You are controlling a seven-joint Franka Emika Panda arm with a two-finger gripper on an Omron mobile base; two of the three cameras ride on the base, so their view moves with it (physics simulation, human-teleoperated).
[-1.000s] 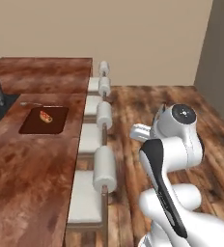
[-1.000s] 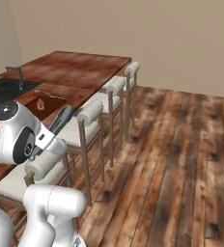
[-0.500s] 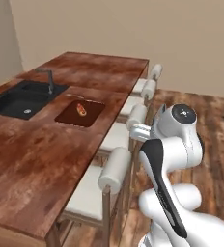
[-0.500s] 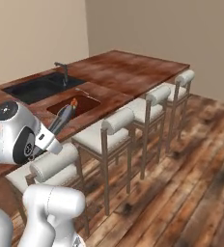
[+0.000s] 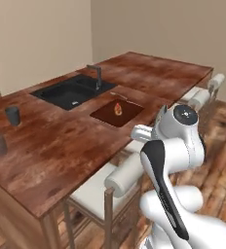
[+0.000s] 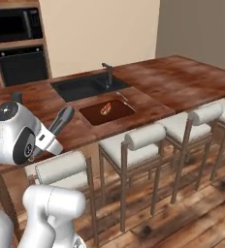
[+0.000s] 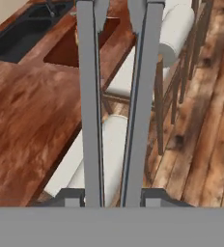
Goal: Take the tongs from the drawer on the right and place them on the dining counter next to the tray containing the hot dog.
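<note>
My gripper [image 7: 113,195] is shut on the tongs [image 7: 91,96], whose two slim grey arms run up the middle of the hand view. From the right base view, the tongs [image 6: 62,120] stick out of the gripper [image 6: 51,135] over the near edge of the dining counter [image 6: 172,82]. The dark tray [image 5: 105,115] with the hot dog [image 5: 118,109] lies on the dining counter [image 5: 61,146] beside the sink, some way beyond my hand. The tray [image 6: 119,112] and hot dog [image 6: 105,108] are right of the tongs. The drawer is out of view.
A dark sink [image 5: 71,91] with a faucet [image 5: 98,75] is set into the counter behind the tray. Two dark cups [image 5: 12,115] stand at the left. Padded stools [image 6: 143,140] line the counter's near side, over a wood floor [image 6: 192,213].
The whole picture has shifted: the base has moved, so the counter, sink and tray now lie more squarely in front. The tongs stay in the shut gripper.
</note>
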